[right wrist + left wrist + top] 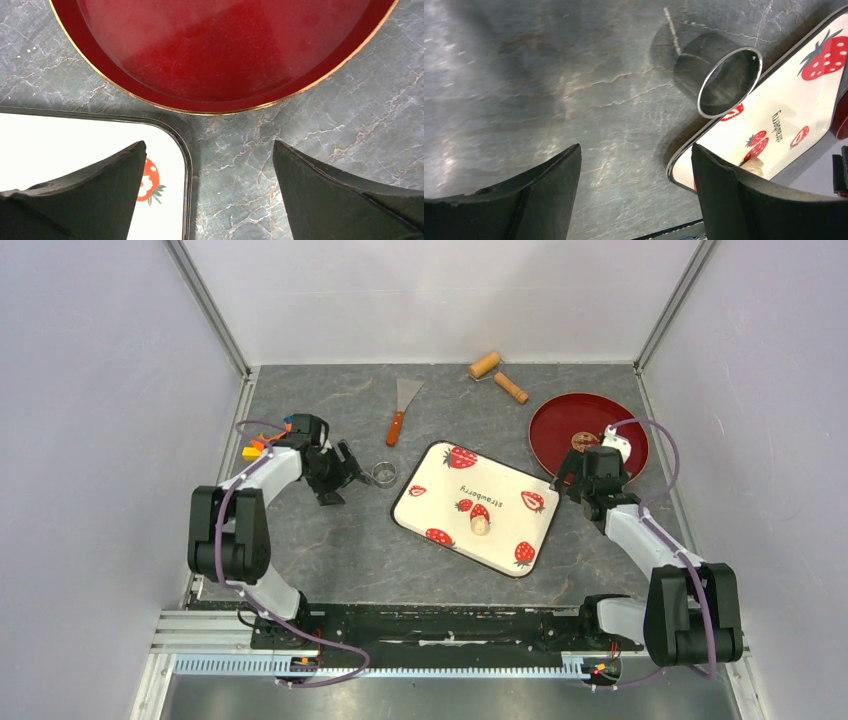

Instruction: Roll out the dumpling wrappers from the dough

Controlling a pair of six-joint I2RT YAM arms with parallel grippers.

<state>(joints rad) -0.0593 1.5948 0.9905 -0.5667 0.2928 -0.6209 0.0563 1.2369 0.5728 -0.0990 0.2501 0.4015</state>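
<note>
Probable dough point(481, 525) on tray point(437, 492), between left gripper point(635, 152) and right gripper point(209, 149), both splayed, empty.

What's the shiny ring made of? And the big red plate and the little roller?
The ring cutter looks like metal: it is polished, with a bright, mirror-like rim. The red plate has a glossy, faintly scratched surface and a thin gold edge. It is probably lacquer or plastic, but I can't tell which. The roller looks like bare wood, tan and matte.

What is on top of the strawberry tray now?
Only one small dough lump, near the tray's middle. The right pincer covers a bit of its far right corner, so that spot is unseen.
</note>
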